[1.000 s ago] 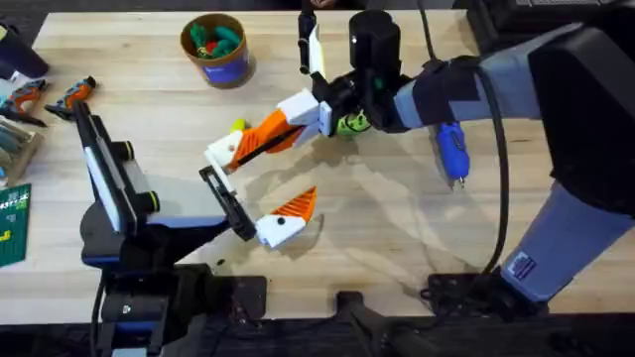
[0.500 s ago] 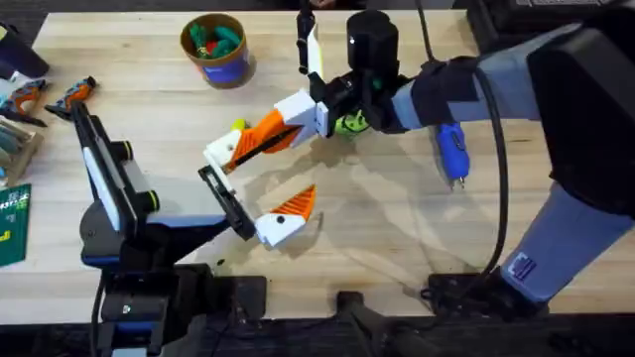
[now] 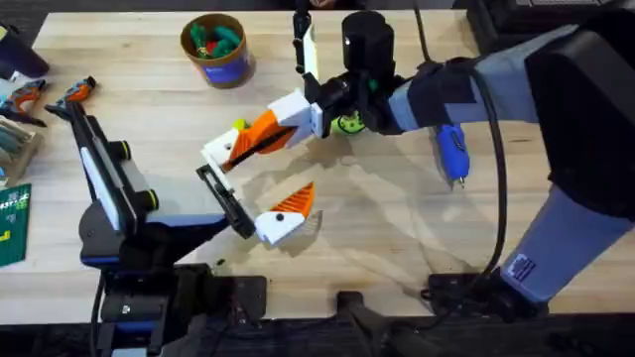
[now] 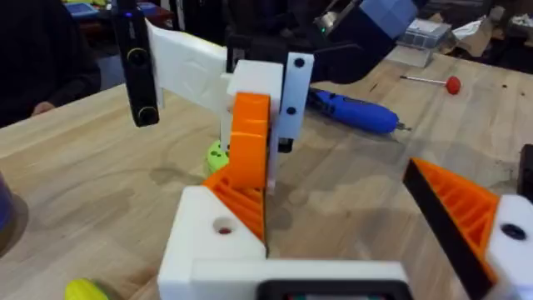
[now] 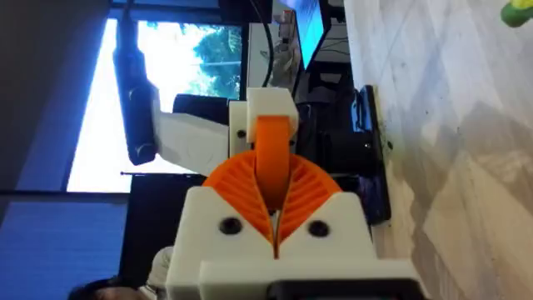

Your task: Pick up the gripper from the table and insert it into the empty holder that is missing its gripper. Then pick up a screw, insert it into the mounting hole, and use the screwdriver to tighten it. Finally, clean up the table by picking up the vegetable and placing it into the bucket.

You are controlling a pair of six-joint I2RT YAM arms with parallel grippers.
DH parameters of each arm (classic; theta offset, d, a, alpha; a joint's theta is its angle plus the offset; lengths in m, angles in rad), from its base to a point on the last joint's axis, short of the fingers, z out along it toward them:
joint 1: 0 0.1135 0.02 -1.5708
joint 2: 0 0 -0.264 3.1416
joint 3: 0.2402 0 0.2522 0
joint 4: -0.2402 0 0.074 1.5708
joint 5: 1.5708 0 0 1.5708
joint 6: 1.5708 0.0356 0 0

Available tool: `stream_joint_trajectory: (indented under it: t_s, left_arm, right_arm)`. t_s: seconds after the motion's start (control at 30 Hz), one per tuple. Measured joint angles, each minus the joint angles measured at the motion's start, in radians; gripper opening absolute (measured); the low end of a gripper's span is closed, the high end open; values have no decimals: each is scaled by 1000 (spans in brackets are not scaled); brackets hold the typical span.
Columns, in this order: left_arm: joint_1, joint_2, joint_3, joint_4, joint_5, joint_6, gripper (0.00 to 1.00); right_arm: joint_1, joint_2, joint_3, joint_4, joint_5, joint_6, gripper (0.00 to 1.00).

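Above the wooden worktop point(image 3: 417, 238), the right jaws were clenched on the gripper point(image 5: 273, 158), its end at the holder point(image 5: 268, 107), with the left jaws spread just beside; I judged that a skewed push could jam or drop it.

Bright, even light; soft shadows on the table point(image 3: 397, 228); blue window glare behind.

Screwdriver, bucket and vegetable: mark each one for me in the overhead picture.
screwdriver point(image 3: 451, 152), overhead view, middle of its blue body.
bucket point(image 3: 226, 67), overhead view, blue side wall below the tan rim.
vegetable point(image 3: 238, 126), overhead view, the yellow-green bit showing beside the orange finger.
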Motion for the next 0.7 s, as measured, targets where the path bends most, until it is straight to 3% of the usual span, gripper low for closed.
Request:
stream_joint_trajectory:
  t_s: [0.3, 0.33, 0.5, 0.57, 0.7]
  left_arm:
    - [0, 0, 0, 0, 0, 0, 986]
    - [0, 0, 0, 0, 0, 0, 986]
    - [-6, 0, 1, -4, 27, -1, 985]
    - [-6, 0, 1, -5, 30, -1, 986]
    - [-6, 0, 1, -5, 31, -1, 986]
  right_arm:
    - [0, 0, 0, 0, 0, 0, 10]
    - [0, 0, 0, -1, 0, 2, 52]
    - [6, 0, 6, 1, 36, 2, 775]
    - [7, 0, 6, 3, 41, 0, 835]
    - [-14, -1, 6, 3, 45, -2, 846]
